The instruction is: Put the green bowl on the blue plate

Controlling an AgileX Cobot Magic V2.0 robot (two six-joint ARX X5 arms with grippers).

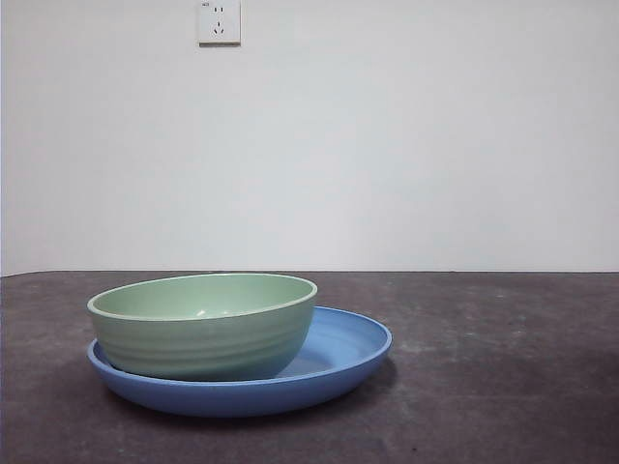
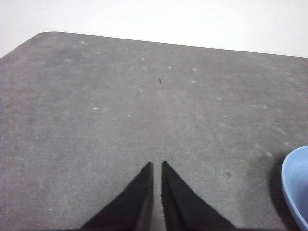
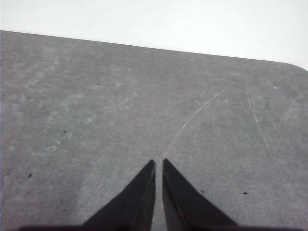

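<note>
Sitting off-centre in the glossy blue round plate (image 1: 353, 353), the matte mint-green bowl (image 1: 203, 329) looks placed; both pincers, left pincer (image 2: 157, 166) and right pincer (image 3: 159, 163), are closed, empty, clear.

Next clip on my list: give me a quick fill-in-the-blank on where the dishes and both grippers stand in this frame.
1. The green bowl sits on the blue ____, toward one side of it rather than centred.
2. The left gripper has its jaws ____ and holds nothing.
3. The right gripper hangs over bare ____, with no dish in its view.
4. On the wall above the dishes is a white ____.

Missing words: plate; shut; table; socket.
</note>
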